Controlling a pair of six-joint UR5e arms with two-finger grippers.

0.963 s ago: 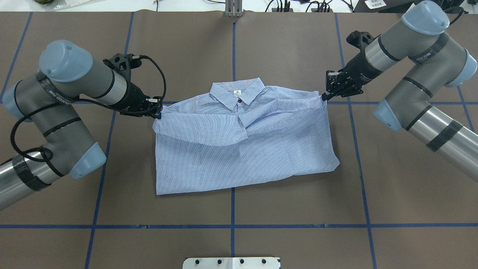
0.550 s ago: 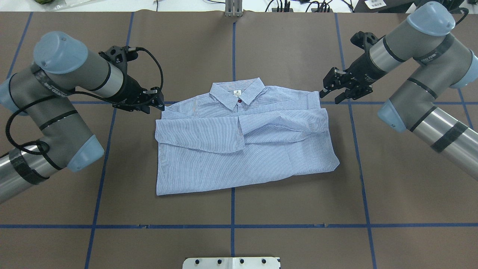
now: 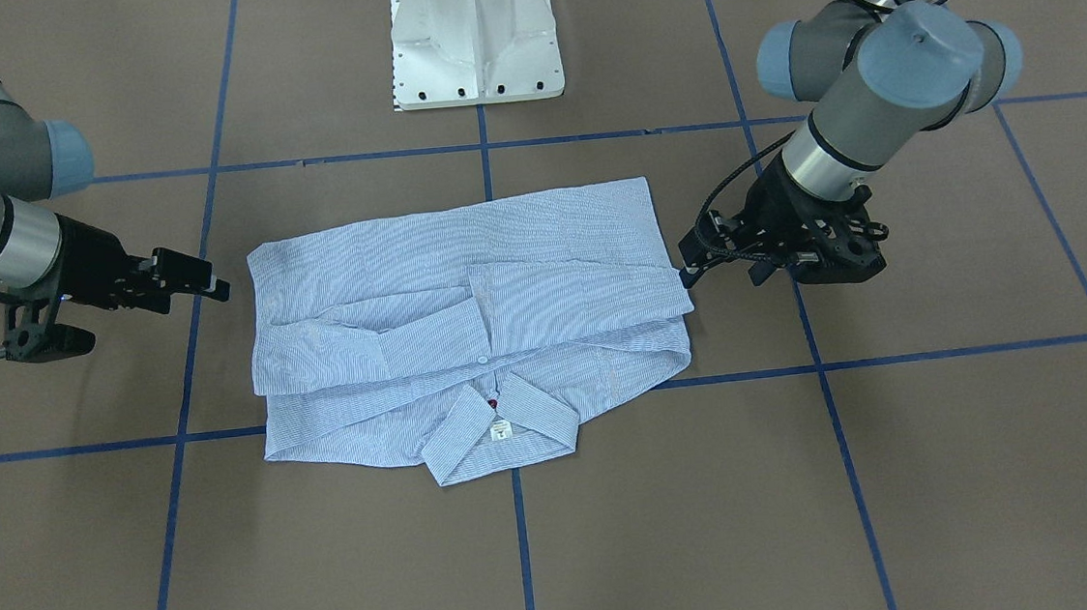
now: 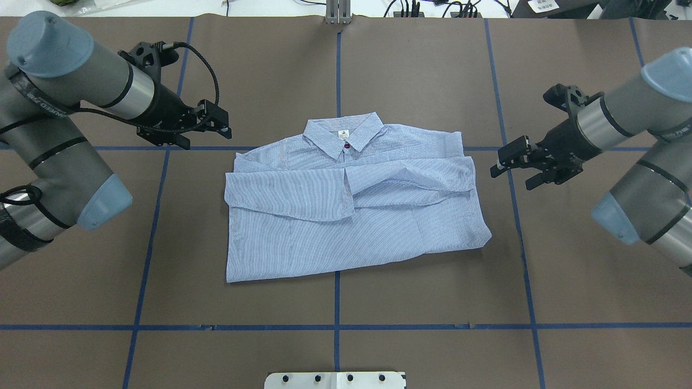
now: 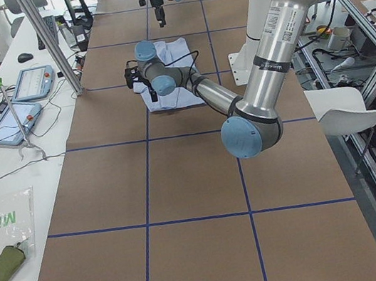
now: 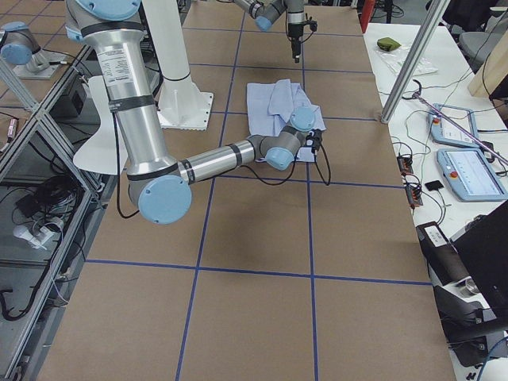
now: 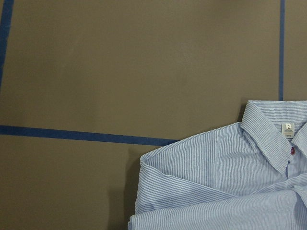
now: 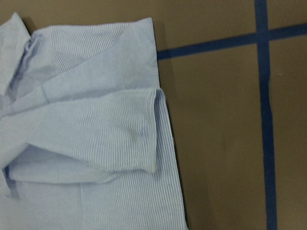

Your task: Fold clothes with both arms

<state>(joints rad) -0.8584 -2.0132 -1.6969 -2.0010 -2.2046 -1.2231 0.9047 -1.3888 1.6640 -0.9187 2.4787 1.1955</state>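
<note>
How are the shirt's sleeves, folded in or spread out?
Folded in: both sleeves lie across the shirt front below the collar; left claw and right claw are open, off it.

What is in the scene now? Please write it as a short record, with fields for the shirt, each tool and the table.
shirt: lies flat on the table, sleeves folded across the front
collar: on the side away from the robot, red button showing
left tool: open, empty, apart from the cloth, near a shoulder corner
right tool: open, empty, apart from the cloth, beside the other sleeve fold
table: brown cover with blue tape lines
</note>
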